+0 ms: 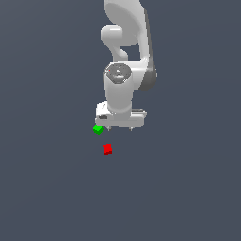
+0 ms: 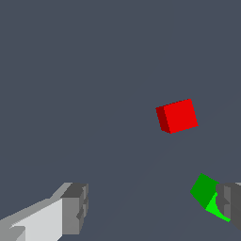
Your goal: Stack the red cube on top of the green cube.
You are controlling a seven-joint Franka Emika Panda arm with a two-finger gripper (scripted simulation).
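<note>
The red cube (image 1: pixel 108 149) lies on the dark grey floor, alone, below the gripper in the exterior view. It shows whole in the wrist view (image 2: pixel 178 116). The green cube (image 1: pixel 98 129) lies a short way from it, close to the gripper's edge on the exterior view's left. In the wrist view the green cube (image 2: pixel 206 192) is partly hidden behind one finger (image 2: pixel 230 203). My white gripper (image 1: pixel 120 128) is open and empty, its jaws wide apart (image 2: pixel 153 207). It touches neither cube; the red cube is apart from the fingers.
The white arm (image 1: pixel 127 52) rises behind the gripper. The plain dark grey floor (image 1: pixel 47 188) fills the rest of both views.
</note>
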